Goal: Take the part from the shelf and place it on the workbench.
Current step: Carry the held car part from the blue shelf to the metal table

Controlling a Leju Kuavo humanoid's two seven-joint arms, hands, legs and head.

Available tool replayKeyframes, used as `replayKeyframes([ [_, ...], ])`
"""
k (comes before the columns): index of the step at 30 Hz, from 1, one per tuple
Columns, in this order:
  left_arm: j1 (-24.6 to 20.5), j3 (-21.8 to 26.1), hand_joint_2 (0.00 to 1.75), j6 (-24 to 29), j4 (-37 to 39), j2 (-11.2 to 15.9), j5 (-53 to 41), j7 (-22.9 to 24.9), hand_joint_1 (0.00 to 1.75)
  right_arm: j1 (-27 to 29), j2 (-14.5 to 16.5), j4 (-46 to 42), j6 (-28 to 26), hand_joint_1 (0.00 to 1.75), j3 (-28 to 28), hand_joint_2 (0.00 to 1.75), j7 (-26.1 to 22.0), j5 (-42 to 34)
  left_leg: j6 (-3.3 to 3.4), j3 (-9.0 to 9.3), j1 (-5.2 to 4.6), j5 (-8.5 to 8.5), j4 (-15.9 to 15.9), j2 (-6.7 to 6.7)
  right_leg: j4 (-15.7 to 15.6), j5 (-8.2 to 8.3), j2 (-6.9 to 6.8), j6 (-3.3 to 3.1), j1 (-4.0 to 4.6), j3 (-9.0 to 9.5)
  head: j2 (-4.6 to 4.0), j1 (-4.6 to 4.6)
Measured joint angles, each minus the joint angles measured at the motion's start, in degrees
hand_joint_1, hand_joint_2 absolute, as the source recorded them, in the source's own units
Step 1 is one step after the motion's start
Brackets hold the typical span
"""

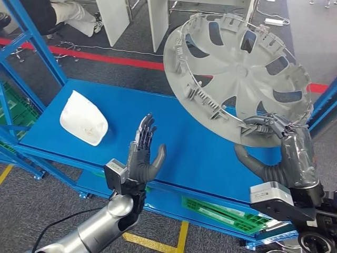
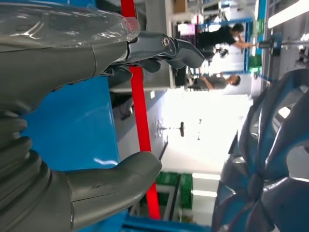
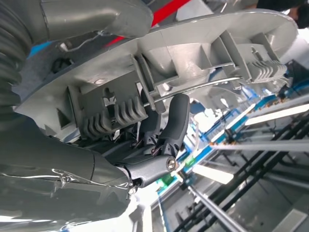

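A large grey wheel cover (image 1: 238,68) hangs tilted above the right part of the blue shelf board (image 1: 119,105), its ribbed inner side towards me. My right hand (image 1: 274,142) grips its near rim, fingers hooked over the edge and thumb underneath. In the right wrist view the fingers (image 3: 175,125) curl onto the ribbed clips of the wheel cover (image 3: 204,63). My left hand (image 1: 144,155) is raised over the shelf's front edge with fingers apart and nothing in it; in the left wrist view the wheel cover (image 2: 269,159) lies beyond its thumb (image 2: 109,183).
A white moulded part (image 1: 84,117) lies on the left of the shelf board. Blue shelf uprights (image 1: 36,39) stand at the left and far right. Green crates (image 1: 222,213) sit on the lower level. A seated person (image 1: 59,13) is behind the shelf, beyond a red floor line (image 1: 119,60).
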Motion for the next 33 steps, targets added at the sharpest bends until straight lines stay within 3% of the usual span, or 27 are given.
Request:
replayKeyframes([
  [2, -0.1, 0.0, 1.75, -0.3, 0.1, 0.0, 0.1, -0.1, 0.00, 0.3, -0.1, -0.1, 0.0, 1.75, -0.1, 1.75, 0.0, 0.2, 0.13, 0.33, 0.34, 0.32, -0.6, -1.35, 0.1, -0.51, -0.02, 0.49, -0.10, 0.10, 0.00, -0.04],
  [3, -0.4, 0.0, 1.75, -0.5, 0.2, -0.1, 0.1, -0.2, 0.00, 0.5, -0.2, -0.2, -0.1, 1.75, -0.1, 1.75, 0.0, 0.3, 0.24, 0.57, 0.62, 0.50, -1.0, -1.99, 1.5, -1.49, 1.28, 0.74, -0.21, -0.43, 0.00, 0.08],
  [5, -0.9, 0.0, 1.75, -0.9, 0.4, -0.4, 0.2, -0.4, 0.00, 1.1, -0.6, -0.4, -0.3, 1.75, -0.3, 1.75, -0.2, 0.5, 0.36, 0.86, 1.01, 0.71, -1.4, -3.27, 7.8, -4.79, 4.55, 1.19, -0.52, -3.31, 0.00, 0.50],
  [6, -1.2, 0.0, 1.75, -1.1, 0.7, -0.6, 0.4, -0.5, 0.00, 1.5, -0.7, -0.4, -0.4, 1.75, -0.3, 1.75, -0.5, 0.6, 0.43, 0.88, 1.09, 0.72, -1.4, -4.06, 12.2, -6.60, 5.51, 1.37, -0.62, -5.40, 0.00, 0.72],
  [7, -1.3, 0.0, 1.75, -1.2, 0.9, -0.7, 0.6, -0.7, 0.00, 1.9, -0.8, -0.4, -0.4, 1.75, -0.3, 1.75, -0.8, 0.6, 0.44, 0.90, 1.13, 0.72, -1.3, -4.85, 15.5, -7.53, 5.73, 1.54, -0.71, -7.12, 0.00, 0.80],
  [8, -1.4, 0.0, 1.75, -1.3, 1.1, -0.8, 0.8, -0.9, 0.00, 2.2, -0.9, -0.4, -0.4, 1.75, -0.3, 1.75, -1.1, 0.5, 0.41, 0.93, 1.18, 0.71, -1.3, -5.68, 17.0, -7.37, 5.78, 1.69, -0.83, -8.04, 0.00, 0.80],
  [9, -1.5, 0.0, 1.75, -1.3, 1.3, -0.8, 1.0, -1.0, 0.00, 2.5, -0.9, -0.4, -0.5, 1.75, -0.3, 1.75, -1.4, 0.4, 0.33, 0.98, 1.27, 0.66, -1.2, -6.57, 16.0, -6.00, 5.84, 1.83, -1.00, -7.84, 0.00, 0.80],
  [10, -1.7, 0.0, 1.75, -1.3, 1.5, -0.8, 1.1, -1.1, 0.00, 2.6, -1.0, -0.4, -0.6, 1.75, -0.4, 1.75, -1.5, 0.3, 0.18, 1.04, 1.40, 0.57, -1.0, -7.45, 12.8, -3.71, 6.19, 1.99, -1.24, -6.56, 0.00, 0.81],
  [12, -2.1, 0.0, 1.75, -1.2, 1.8, -0.9, 1.2, -1.1, 0.00, 2.8, -1.1, -0.4, -0.6, 1.75, -0.4, 1.75, -1.7, 0.3, -0.36, 0.94, 1.63, 0.28, -0.5, -9.07, 4.8, 0.03, 8.81, 2.31, -1.89, -3.08, 0.00, 0.92],
  [14, -2.4, 0.0, 1.75, -1.2, 2.0, -0.9, 1.3, -1.2, 0.00, 3.1, -1.3, -0.4, -0.7, 1.75, -0.5, 1.75, -1.8, 0.3, -1.10, 0.30, 1.87, 0.35, 0.0, -10.57, 1.1, 0.68, 11.05, 2.16, -2.19, -1.18, 0.00, 1.02],
  [16, -2.6, 0.0, 1.75, -0.9, 2.3, -0.9, 1.6, -1.3, 0.00, 3.3, -1.3, -0.5, -0.7, 1.75, -0.5, 1.75, -2.0, 0.0, -1.86, -0.28, 2.03, 0.76, 0.0, -12.12, 0.6, 0.50, 10.35, 1.56, -2.12, -0.70, 0.00, 1.00],
  [17, -2.6, 0.0, 1.75, -0.5, 2.4, -0.9, 1.9, -1.4, 0.00, 3.2, -1.3, -0.4, -0.7, 1.75, -0.6, 1.75, -2.2, -0.3, -2.17, -0.46, 1.95, 0.69, 0.1, -11.75, 0.4, 0.61, 9.59, 1.24, -2.15, -0.52, 0.00, 0.99],
  [19, -2.6, 0.0, 1.75, 0.6, 2.5, -0.6, 2.8, -1.7, 0.00, 3.0, -1.3, -0.4, -0.8, 1.75, -0.6, 1.75, -2.8, -1.3, -2.74, -2.18, 1.68, -1.05, 3.4, -8.50, -0.1, 0.80, 7.96, 0.50, -2.32, -0.13, 0.00, 0.51],
  [20, -2.6, 0.0, 1.75, 1.0, 2.5, -0.5, 3.3, -1.9, 0.00, 2.9, -1.3, -0.3, -0.9, 1.75, -0.6, 1.75, -3.1, -1.8, -2.99, -4.03, 1.66, -2.68, 6.9, -6.20, -0.2, 0.80, 7.13, 0.23, -2.17, -0.04, 0.00, 0.24],
  [21, -2.5, 0.0, 1.75, 1.3, 2.5, -0.4, 3.6, -2.0, 0.00, 2.9, -1.3, -0.2, -0.9, 1.75, -0.5, 1.75, -3.5, -2.2, -3.20, -6.34, 1.71, -4.38, 11.1, -4.78, -0.2, 0.75, 6.27, 0.01, -2.04, -0.05, 0.00, -0.05],
  [23, -2.2, 0.0, 1.75, 1.7, 2.5, -0.2, 4.0, -2.0, 0.00, 2.7, -1.3, 0.2, -0.9, 1.75, -0.2, 1.75, -3.9, -2.5, -3.38, -9.74, 1.88, -5.82, 16.9, -3.95, -0.2, 0.60, 4.51, -0.17, -1.83, -0.04, 0.00, -0.20],
  [24, -1.9, 0.0, 1.75, 2.0, 2.5, -0.1, 4.0, -2.1, 0.00, 2.5, -1.3, 0.3, -0.8, 1.75, -0.1, 1.75, -4.0, -2.7, -3.32, -9.81, 1.91, -5.02, 16.6, -3.85, -0.2, 0.51, 3.65, -0.20, -1.75, -0.01, 0.00, -0.28],
  [25, -1.6, 0.0, 1.75, 2.4, 2.5, 0.0, 4.0, -2.1, 0.00, 2.2, -1.2, 0.4, -0.6, 1.75, 0.1, 1.75, -4.1, -2.9, -3.15, -8.50, 1.89, -3.31, 13.8, -3.56, -0.2, 0.39, 2.82, -0.18, -1.68, 0.08, 0.00, -0.37],
  [27, -0.9, 0.0, 1.75, 3.4, 2.2, 0.4, 3.7, -2.1, 0.00, 1.4, -1.0, 0.8, -0.1, 1.75, 0.3, 1.75, -4.5, -3.6, -2.50, -3.91, 1.48, 0.26, 5.1, -1.24, -0.2, 0.02, 1.42, 0.04, -1.36, 0.40, 0.00, -0.54],
  [29, -0.1, 0.0, 1.75, 4.0, 1.8, 0.7, 3.3, -2.1, 0.00, 0.9, -0.6, 1.2, 0.5, 1.75, 0.6, 1.75, -5.1, -4.1, -1.79, -1.32, 0.94, 1.62, 0.1, 0.28, -0.2, -0.38, 0.30, 0.48, -1.00, 0.76, 0.00, -0.50],
  [31, 0.5, 0.0, 1.75, 4.2, 1.5, 1.0, 3.1, -2.1, 0.00, 0.5, -0.2, 1.6, 0.7, 1.75, 0.8, 1.75, -5.6, -4.3, -1.29, -1.23, 0.75, 1.63, -0.4, -0.98, -0.4, -0.72, -0.98, 1.03, -0.89, 1.22, 0.00, -0.32],
  [32, 0.9, 0.0, 1.75, 4.3, 1.3, 1.2, 3.0, -2.1, 0.00, 0.3, -0.1, 1.7, 0.8, 1.75, 0.9, 1.75, -5.7, -4.4, -1.06, -1.05, 0.88, 1.69, -0.6, -1.75, -0.3, -1.07, -0.94, 1.33, -1.00, 1.33, 0.00, -0.27],
  [33, 1.1, 0.0, 1.75, 4.3, 1.1, 1.3, 3.0, -2.1, 0.00, 0.1, 0.1, 1.9, 0.8, 1.75, 0.9, 1.75, -5.8, -4.5, -0.80, -0.79, 1.06, 1.74, -0.9, -2.49, 0.4, -1.74, -0.02, 1.55, -1.15, 1.19, 0.00, -0.18],
])
